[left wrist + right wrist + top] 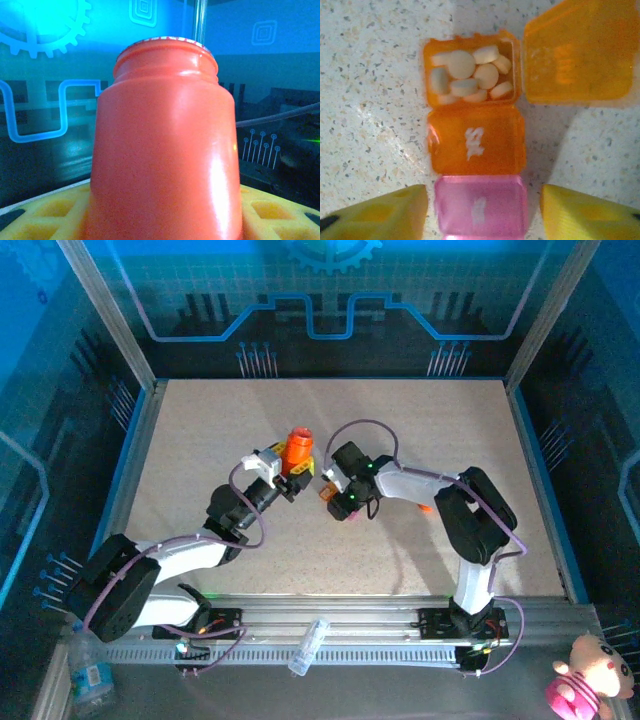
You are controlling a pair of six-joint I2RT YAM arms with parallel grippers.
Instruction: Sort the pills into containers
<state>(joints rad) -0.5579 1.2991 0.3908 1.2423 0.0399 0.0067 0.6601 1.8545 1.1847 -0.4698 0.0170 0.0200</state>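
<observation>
Holding round white pills [470,75], square translucent containers [476,140] sit on speckled table [370,100].

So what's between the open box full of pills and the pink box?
A shut orange compartment with white lettering, seen in the right wrist view.

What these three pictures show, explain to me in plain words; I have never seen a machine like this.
Two robot arms are bolted at the near edge of a speckled table, each ending in a two-finger gripper. One picture looks down from above; the others come from cameras on each wrist. The left gripper holds an orange bottle. The right gripper hangs open above a strip of pill compartments lying on the table: one orange compartment is open with white pills inside, the next orange one and a pink compartment are closed.
</observation>
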